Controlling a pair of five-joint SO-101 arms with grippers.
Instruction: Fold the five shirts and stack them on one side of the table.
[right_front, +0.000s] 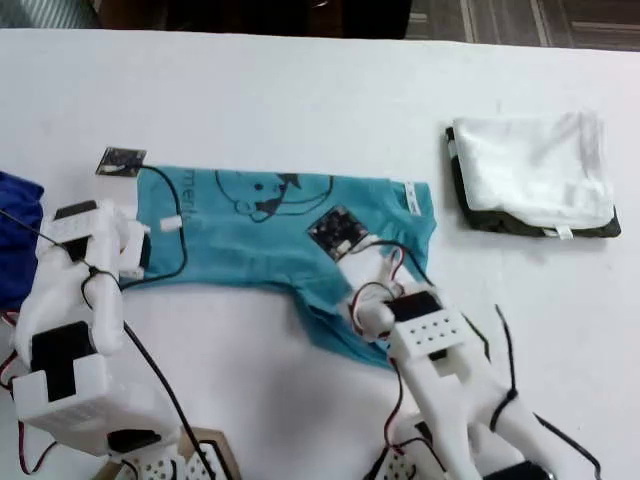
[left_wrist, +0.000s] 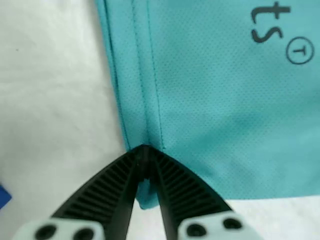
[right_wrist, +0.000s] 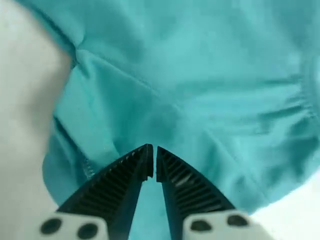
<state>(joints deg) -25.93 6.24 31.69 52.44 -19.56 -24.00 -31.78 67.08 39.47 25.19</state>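
Left jaw clamps teal shirt (right_front: 250, 242) edge, right holds nothing; folded stack (right_front: 530, 172) apart.

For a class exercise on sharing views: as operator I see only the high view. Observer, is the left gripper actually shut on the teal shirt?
Observer: Yes. The left wrist view shows the left gripper shut on the teal shirt, right at its double-stitched edge.
Operator: And the right gripper?
Observer: Its wrist view shows its fingers slightly apart over the shirt, with no fabric pinched between them.
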